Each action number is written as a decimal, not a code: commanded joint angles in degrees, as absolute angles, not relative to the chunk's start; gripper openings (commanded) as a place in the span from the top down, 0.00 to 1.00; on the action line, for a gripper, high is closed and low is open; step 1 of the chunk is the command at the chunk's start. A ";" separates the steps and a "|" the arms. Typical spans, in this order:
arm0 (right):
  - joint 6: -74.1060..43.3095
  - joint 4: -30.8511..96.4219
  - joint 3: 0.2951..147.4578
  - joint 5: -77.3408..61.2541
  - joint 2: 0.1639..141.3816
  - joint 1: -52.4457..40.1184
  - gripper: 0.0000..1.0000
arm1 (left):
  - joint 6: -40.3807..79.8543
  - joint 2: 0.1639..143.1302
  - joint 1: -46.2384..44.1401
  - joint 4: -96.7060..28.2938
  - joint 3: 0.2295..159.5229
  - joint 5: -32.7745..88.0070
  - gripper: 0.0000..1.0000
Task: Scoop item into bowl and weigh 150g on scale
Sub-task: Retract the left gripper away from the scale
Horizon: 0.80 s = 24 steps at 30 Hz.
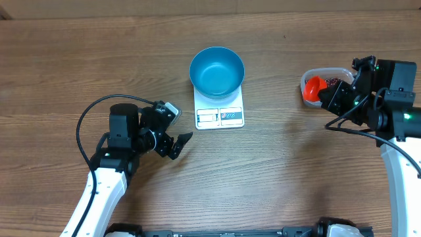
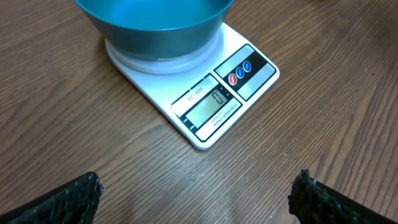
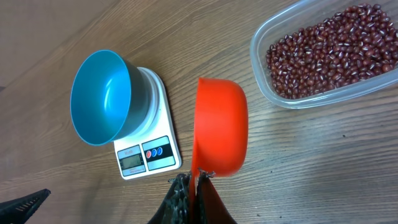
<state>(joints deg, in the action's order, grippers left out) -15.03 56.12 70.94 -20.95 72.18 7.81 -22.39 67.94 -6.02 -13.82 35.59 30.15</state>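
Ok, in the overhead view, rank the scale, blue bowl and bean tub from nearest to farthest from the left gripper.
1. Scale, just right of the left gripper.
2. Blue bowl, on the scale's far part.
3. Bean tub, far right.

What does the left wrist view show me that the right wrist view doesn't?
Left wrist only: the scale display close enough to read, showing zero. Right wrist only: the orange scoop gripped by the right end effector, and the beans in the clear tub. Both: the teal bowl sitting on the white scale.
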 commanded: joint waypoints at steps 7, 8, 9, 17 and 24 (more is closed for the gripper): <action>-15.14 55.61 72.40 -20.58 72.14 8.01 0.96 | -20.29 68.14 -6.90 -12.99 35.75 31.59 0.00; -15.14 55.64 72.38 -20.58 72.14 8.01 0.96 | -20.32 68.14 -6.90 -12.95 35.75 31.59 0.00; -15.14 55.66 72.40 -20.58 72.14 8.01 0.96 | -20.32 68.14 -6.90 -12.56 35.75 31.59 0.00; -15.11 55.86 72.40 -20.58 72.14 8.01 0.96 | -20.34 68.14 -6.90 -12.21 35.75 30.89 0.00; -15.11 55.86 72.40 -20.56 72.14 8.01 0.96 | -20.34 68.14 -6.87 -12.21 35.75 30.89 0.00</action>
